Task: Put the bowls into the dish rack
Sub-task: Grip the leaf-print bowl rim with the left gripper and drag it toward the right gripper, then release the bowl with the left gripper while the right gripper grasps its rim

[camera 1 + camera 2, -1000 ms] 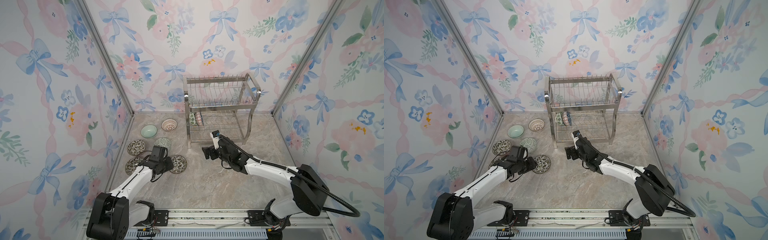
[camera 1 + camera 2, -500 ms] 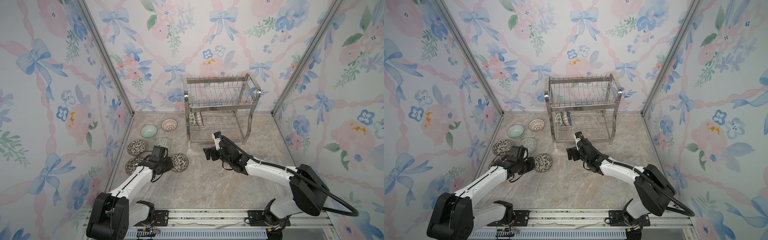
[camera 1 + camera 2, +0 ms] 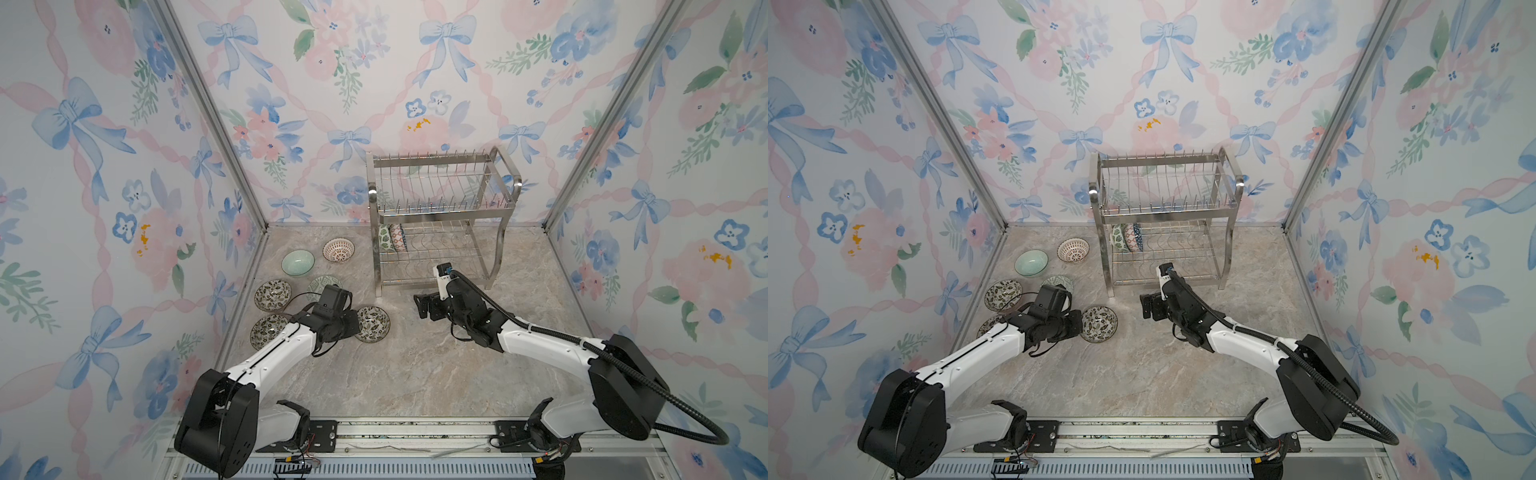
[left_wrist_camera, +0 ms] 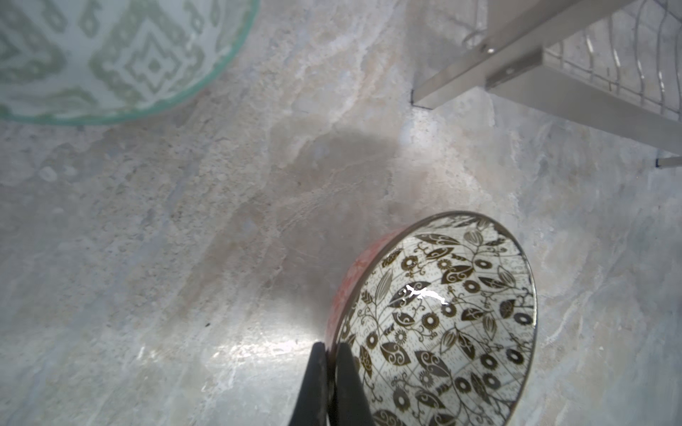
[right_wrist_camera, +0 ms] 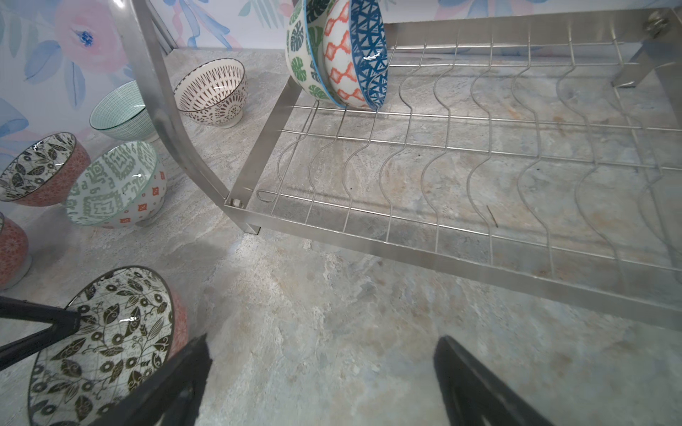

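My left gripper (image 4: pixel 334 348) is shut on the rim of a dark floral bowl (image 4: pixel 443 324), one finger inside and one outside. In both top views that bowl (image 3: pixel 374 325) (image 3: pixel 1100 325) is tilted, left of the dish rack's front leg. The steel dish rack (image 3: pixel 442 212) stands at the back. Its lower tier holds a green-leaf bowl (image 5: pixel 300 55) and a blue-triangle bowl (image 5: pixel 369 55) on edge. My right gripper (image 5: pixel 323 345) is open and empty above the floor, in front of the rack (image 3: pixel 422 305).
More bowls sit on the floor at the left: pale green (image 3: pixel 297 262), red lattice (image 3: pixel 338 250), green geometric (image 3: pixel 318 284) partly behind my left arm, and two dark floral ones (image 3: pixel 272 294) (image 3: pixel 266 330). Walls enclose three sides.
My left gripper has shut on the dark floral bowl's rim and carried it a little to the right. The right gripper has stayed open and shifted only slightly.
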Available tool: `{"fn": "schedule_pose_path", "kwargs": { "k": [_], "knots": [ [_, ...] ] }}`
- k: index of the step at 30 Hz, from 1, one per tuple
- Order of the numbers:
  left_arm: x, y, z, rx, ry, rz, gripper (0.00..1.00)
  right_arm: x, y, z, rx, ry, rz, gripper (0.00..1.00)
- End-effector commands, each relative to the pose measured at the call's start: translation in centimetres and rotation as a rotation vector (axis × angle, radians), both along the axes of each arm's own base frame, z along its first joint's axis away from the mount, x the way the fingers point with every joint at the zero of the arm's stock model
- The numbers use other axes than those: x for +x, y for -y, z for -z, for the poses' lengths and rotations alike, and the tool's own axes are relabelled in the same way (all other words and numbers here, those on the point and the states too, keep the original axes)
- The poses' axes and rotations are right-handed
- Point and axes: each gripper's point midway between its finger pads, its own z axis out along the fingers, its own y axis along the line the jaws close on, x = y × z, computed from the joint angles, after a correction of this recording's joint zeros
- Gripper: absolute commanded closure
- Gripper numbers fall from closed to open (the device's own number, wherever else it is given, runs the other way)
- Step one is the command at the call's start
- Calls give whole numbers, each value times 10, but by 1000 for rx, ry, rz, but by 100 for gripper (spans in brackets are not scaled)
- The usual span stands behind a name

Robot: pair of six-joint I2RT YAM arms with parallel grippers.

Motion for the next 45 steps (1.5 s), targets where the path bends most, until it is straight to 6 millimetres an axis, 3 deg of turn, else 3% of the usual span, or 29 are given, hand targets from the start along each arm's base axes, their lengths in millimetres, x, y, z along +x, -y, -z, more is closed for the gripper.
{"fn": "schedule_pose_path", "kwargs": {
  "k": [1,10,18,25,28,36,41,43,44,45],
  "knots": [
    [20,30,-30,-24,83,61,100,4,22,-2,12,-23,62,4],
    [40,111,-18,10,50,230,100,4,72,2,-7,-106,165,3],
    [58,164,-1,-1,15,322,100,-9,100,0,-20,-117,205,4],
    [53,183,16,-9,-29,369,100,-18,110,-2,-25,-119,213,3],
    [51,184,13,-6,-20,385,100,-19,111,-1,-30,-129,212,4],
    [51,178,-11,-2,32,386,66,-18,107,1,-17,-133,200,4],
    [57,165,-37,12,100,356,45,-20,101,1,-33,-147,172,4],
    [60,154,-54,24,143,329,31,-22,96,-3,-38,-140,158,3],
    [61,149,-61,31,164,316,13,-23,94,-4,-40,-136,154,3],
    [62,142,-70,37,189,302,8,-24,92,-5,-43,-134,149,3]
  ]
}}
